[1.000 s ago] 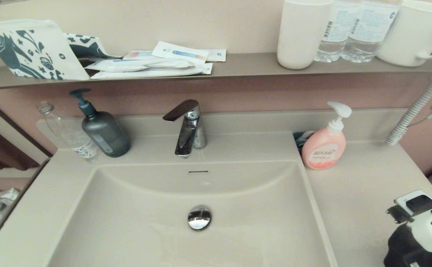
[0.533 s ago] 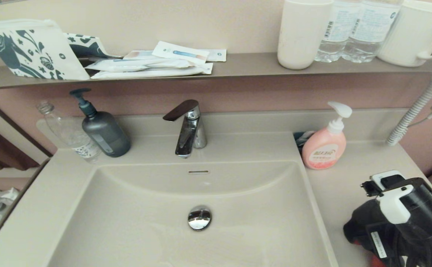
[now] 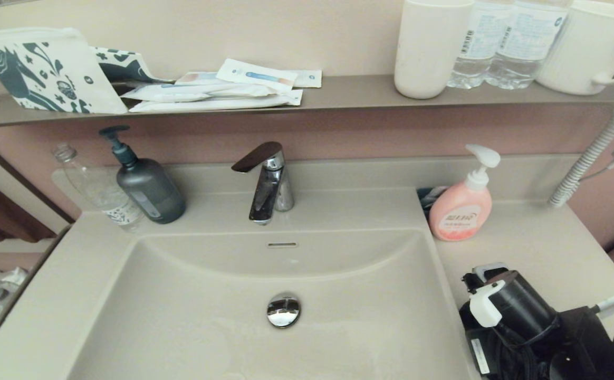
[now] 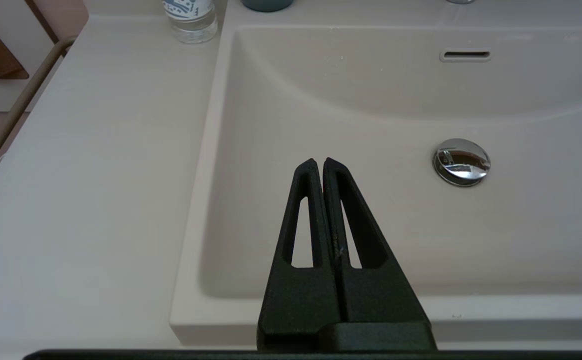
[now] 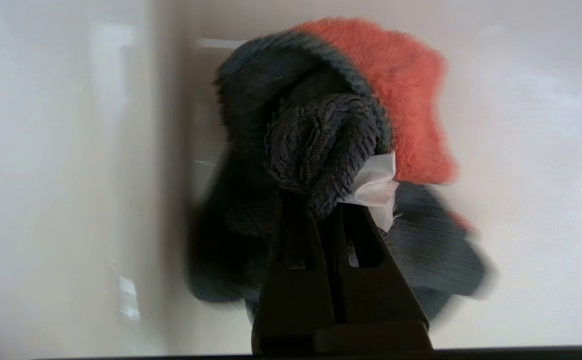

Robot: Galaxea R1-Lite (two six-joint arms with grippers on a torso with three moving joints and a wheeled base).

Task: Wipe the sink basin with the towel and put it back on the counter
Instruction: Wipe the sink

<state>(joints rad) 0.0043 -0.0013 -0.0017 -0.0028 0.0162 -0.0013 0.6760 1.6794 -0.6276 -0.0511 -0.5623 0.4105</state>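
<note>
The towel (image 5: 321,135), charcoal-grey with an orange-red side and a white tag, hangs bunched from my right gripper (image 5: 321,195), which is shut on it. In the head view my right arm (image 3: 518,311) is low over the counter (image 3: 523,248), right beside the right rim of the sink basin (image 3: 207,316); the arm hides the towel and the fingers there. The basin holds a chrome drain plug (image 3: 283,310) and an overflow slot (image 3: 281,245). My left gripper (image 4: 319,162) is shut and empty above the basin's (image 4: 371,100) front rim; the head view does not show it.
A chrome faucet (image 3: 267,182) stands behind the basin. A pink soap bottle (image 3: 462,208) is at the back right, a grey pump bottle (image 3: 146,187) and a clear bottle (image 3: 98,190) at the back left. The wall shelf (image 3: 338,92) carries cups and bottles. A coiled cord (image 3: 584,161) hangs at the right.
My right arm has swung left and forward from the counter's right edge to the basin's right rim, carrying the towel. The left gripper's earlier state is not shown.
</note>
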